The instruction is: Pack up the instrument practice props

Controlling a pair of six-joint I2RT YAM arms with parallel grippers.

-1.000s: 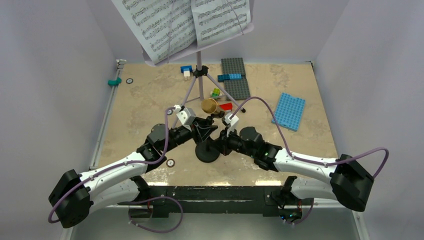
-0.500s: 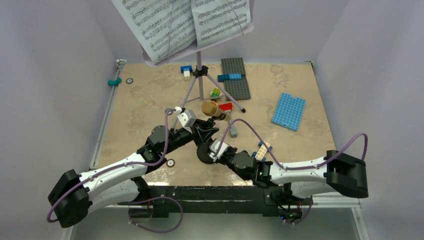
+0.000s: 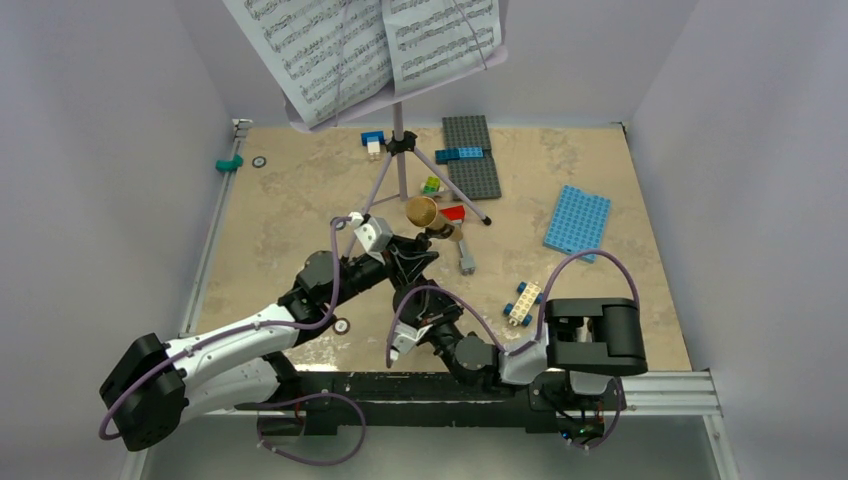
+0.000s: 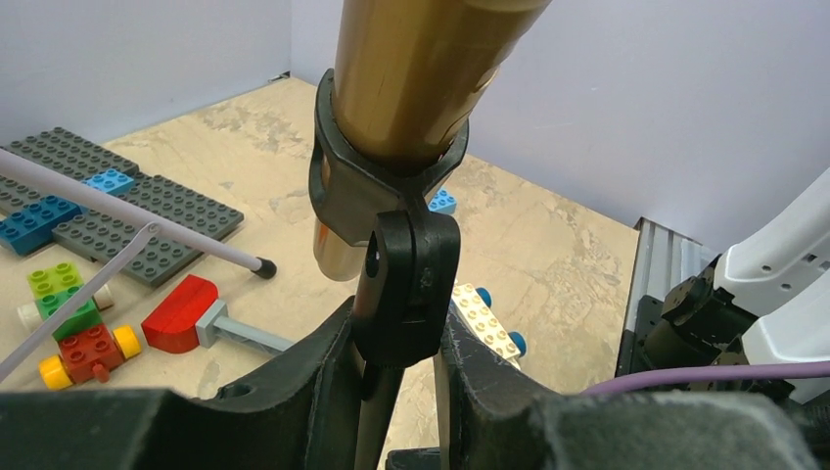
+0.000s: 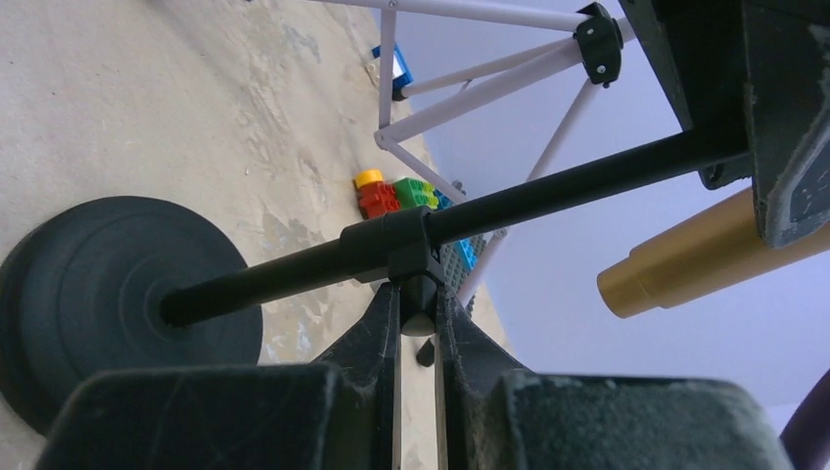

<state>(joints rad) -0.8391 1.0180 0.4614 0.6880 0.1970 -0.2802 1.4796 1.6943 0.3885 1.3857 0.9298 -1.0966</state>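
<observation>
The left gripper [image 4: 396, 341], partly open, clamps the black swivel joint of the mic stand [image 4: 406, 245], which carries the gold microphone [image 4: 421, 69] above the bench [image 4: 548, 255]. The right gripper [image 5: 416, 315] is nearly closed, tips flanking the pole's collar knob; whether it pinches is unclear. From above, the stand's base is hard to make out.

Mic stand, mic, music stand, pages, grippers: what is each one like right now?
Mic stand: standing on its base, gripped by both grippers.
Mic: sitting in the stand's clip, tilted.
Music stand: upright, legs spread.
Pages: resting on the music stand.
Left gripper: shut on the mic stand just under the clip.
Right gripper: shut on the knob of the mic stand's pole collar.
</observation>
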